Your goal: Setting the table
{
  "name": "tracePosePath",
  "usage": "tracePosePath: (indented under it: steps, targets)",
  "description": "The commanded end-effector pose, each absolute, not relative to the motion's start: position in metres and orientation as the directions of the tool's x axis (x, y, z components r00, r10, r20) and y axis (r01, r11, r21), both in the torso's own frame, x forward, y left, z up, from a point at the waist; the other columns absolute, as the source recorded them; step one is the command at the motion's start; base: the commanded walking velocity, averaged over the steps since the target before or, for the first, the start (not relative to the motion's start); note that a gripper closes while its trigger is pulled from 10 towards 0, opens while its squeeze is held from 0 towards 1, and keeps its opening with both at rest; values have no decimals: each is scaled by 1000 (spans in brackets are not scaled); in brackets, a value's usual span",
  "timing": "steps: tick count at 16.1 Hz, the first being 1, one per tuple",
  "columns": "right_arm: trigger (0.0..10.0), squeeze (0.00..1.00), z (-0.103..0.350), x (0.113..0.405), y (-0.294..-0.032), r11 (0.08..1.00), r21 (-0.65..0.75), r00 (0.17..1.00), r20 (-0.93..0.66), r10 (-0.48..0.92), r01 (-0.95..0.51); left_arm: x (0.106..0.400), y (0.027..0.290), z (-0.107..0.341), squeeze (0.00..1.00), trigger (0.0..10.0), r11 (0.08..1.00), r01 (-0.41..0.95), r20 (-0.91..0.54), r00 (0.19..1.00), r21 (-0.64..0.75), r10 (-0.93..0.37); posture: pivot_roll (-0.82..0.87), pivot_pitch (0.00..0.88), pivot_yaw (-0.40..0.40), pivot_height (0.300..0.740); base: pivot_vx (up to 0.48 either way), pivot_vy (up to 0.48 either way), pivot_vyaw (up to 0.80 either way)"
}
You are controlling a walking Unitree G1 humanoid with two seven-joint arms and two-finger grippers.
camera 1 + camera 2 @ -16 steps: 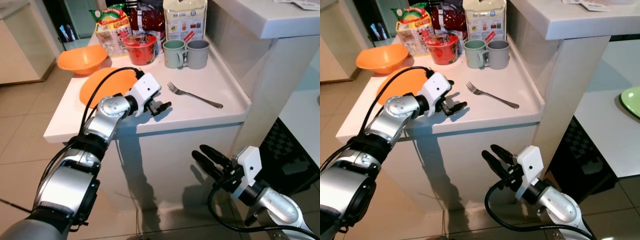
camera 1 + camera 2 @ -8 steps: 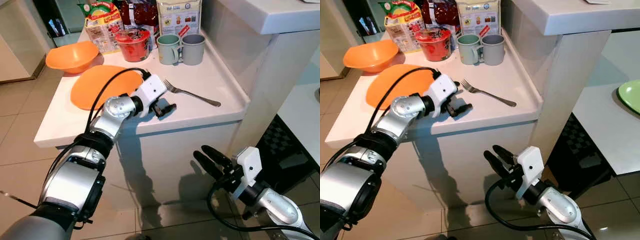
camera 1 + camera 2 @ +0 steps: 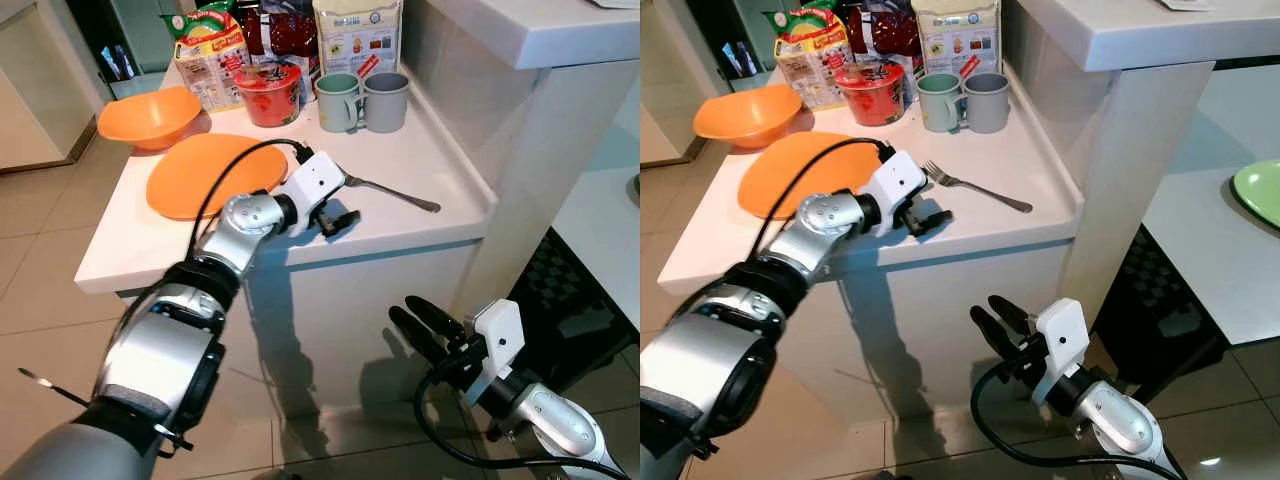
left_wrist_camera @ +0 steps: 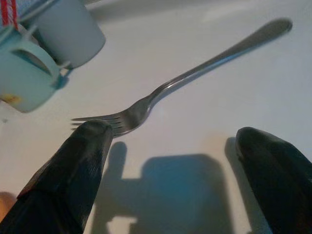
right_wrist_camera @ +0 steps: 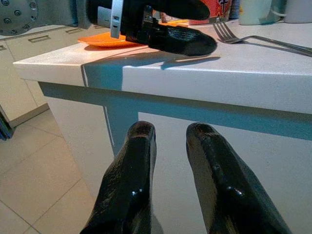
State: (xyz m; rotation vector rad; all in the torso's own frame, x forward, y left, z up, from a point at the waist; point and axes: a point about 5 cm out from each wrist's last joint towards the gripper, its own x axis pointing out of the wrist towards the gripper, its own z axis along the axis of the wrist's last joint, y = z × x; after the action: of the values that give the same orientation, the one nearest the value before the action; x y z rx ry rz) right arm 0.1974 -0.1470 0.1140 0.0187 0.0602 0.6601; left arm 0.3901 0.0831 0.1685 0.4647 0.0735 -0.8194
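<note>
The fork point(image 3: 385, 187) lies flat on the white counter point(image 3: 440, 160) near its front edge, tines toward the orange plate point(image 3: 205, 172), handle toward the front right corner. The left gripper point(image 3: 338, 216) is held low over the counter with fingers point(image 4: 83, 156) spread wide, one fingertip just beside the tines. The fork is judged light, stiff and slippery; lying flush, it is probably best pinched across the narrow neck. Two mugs point(image 3: 362, 98) stand at the back edge. The right gripper point(image 3: 425, 325) hangs below the counter, fingers slightly parted, holding nothing.
</note>
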Motion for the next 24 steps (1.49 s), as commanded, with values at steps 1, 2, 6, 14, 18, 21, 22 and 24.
tracePosePath:
  steps: [1,2,6,14,18,21,22,24]
  targets:
    - [10000,0,116,196,-147,795,32,794,-45,607,-606,395,88,174,0,10000,664,691,-211,721,287,-660,-120,0,140,740,0,0,0]
    - [10000,0,117,194,-147,796,35,795,-45,605,-604,395,88,165,0,10000,742,657,-197,751,133,-630,-123,0,139,740,0,0,0]
    - [10000,0,116,186,-145,795,47,793,-54,607,-605,387,78,147,0,10000,728,672,-252,734,138,-630,-126,0,148,740,0,0,0]
    - [10000,0,122,165,-143,805,70,803,-60,592,-589,382,44,146,0,10000,691,715,-264,690,103,-674,-149,54,169,740,0,0,0]
    - [10000,0,125,159,-143,815,66,812,-67,579,-576,379,31,152,0,10000,544,770,-312,635,334,-707,-155,76,172,740,0,0,0]
    - [10000,0,126,154,-142,818,69,815,-73,575,-571,379,37,144,0,10000,523,763,-374,644,379,-668,-163,88,182,740,0,0,0]
    - [10000,0,127,152,-142,819,71,815,-73,574,-570,379,40,142,0,10000,531,756,-387,654,384,-650,-168,94,182,740,0,0,0]
    - [10000,0,130,145,-142,818,76,814,-86,575,-570,380,48,134,0,10000,515,737,-435,675,439,-595,-187,119,184,740,0,0,0]
